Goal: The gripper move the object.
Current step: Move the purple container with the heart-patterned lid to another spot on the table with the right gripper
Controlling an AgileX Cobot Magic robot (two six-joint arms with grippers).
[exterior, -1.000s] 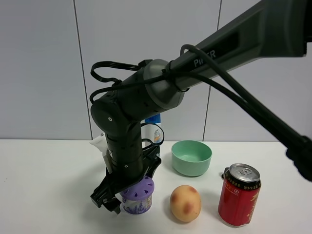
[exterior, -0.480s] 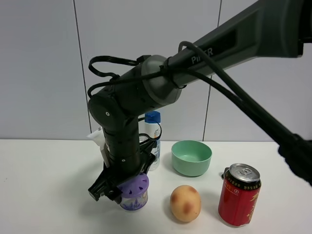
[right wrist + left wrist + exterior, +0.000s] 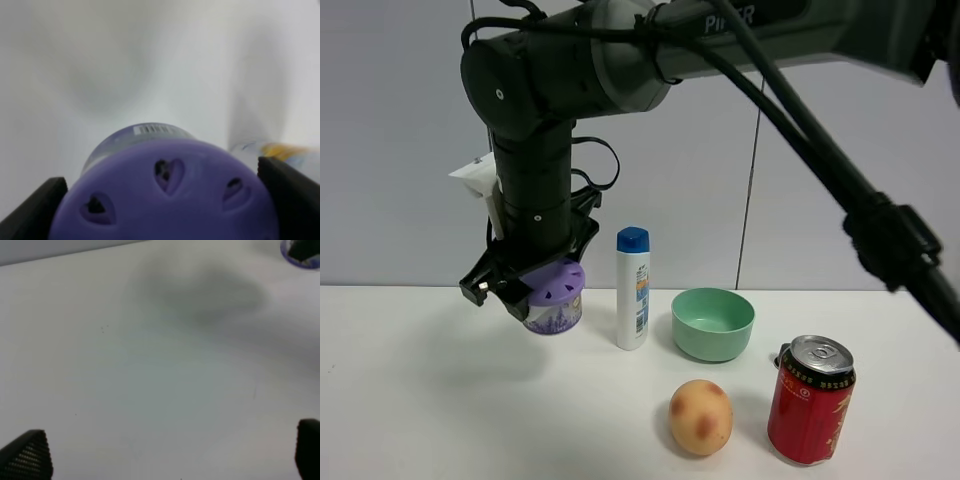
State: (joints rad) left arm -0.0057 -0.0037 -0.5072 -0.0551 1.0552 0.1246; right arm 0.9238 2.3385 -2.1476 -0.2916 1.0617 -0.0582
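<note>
Over the table's (image 3: 410, 400) far left, the gripper (image 3: 538, 282) hangs with its fingers clamped tight on the tub (image 3: 556, 316), held clear of the surface. Right of it stand a bottle (image 3: 633, 290) and a bowl (image 3: 713, 322); nearer lie a ball (image 3: 700, 417) and a can (image 3: 811, 400).

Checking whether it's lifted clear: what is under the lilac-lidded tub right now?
Only white table with a soft shadow shows under the tub, which hangs in the right pincer. The tub's own underside faces away and cannot be seen.
</note>
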